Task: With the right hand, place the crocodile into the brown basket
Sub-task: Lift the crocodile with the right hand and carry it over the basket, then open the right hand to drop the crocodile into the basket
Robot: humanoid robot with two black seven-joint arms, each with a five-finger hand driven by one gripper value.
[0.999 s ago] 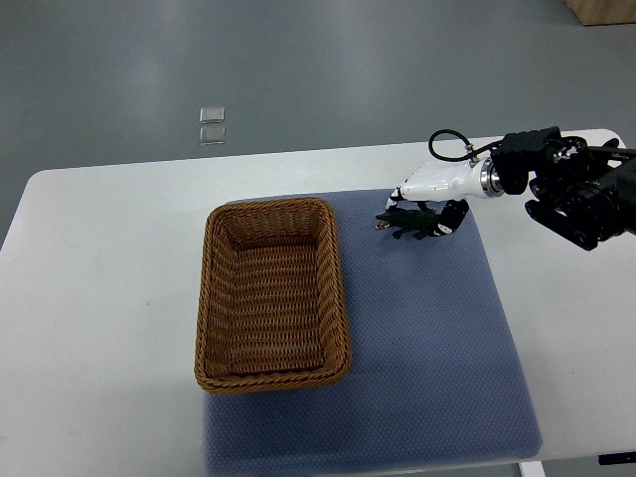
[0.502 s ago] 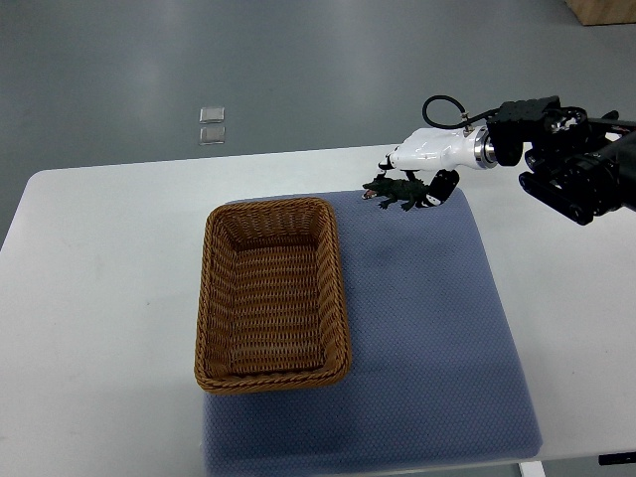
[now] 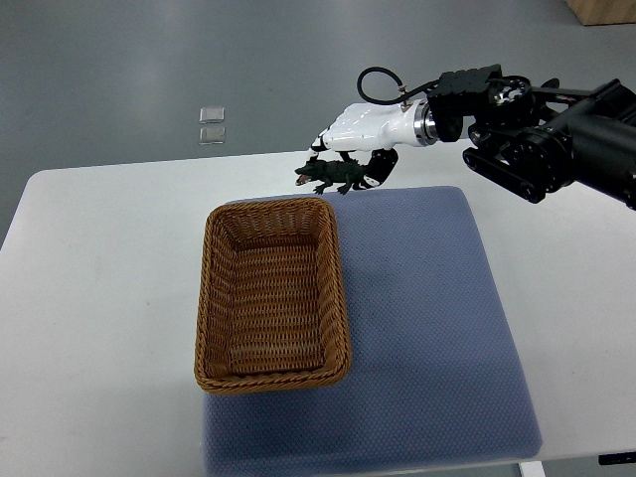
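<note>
The brown wicker basket (image 3: 273, 294) sits on the left part of the blue mat (image 3: 427, 328) with nothing in it, so the placing is not done. Just past its far right corner, the dark green toy crocodile (image 3: 331, 176) hangs in the air, pinched in the fingers of the right hand (image 3: 356, 149). By my reading, the pick-up is finished; carrying it over the basket and letting go remain.

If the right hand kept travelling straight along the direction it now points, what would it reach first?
The right hand, gripping the dark green toy crocodile, points toward the picture's left. That line seems to cross only bare white table, passing beyond the brown wicker basket's far rim, though height is unclear.
</note>
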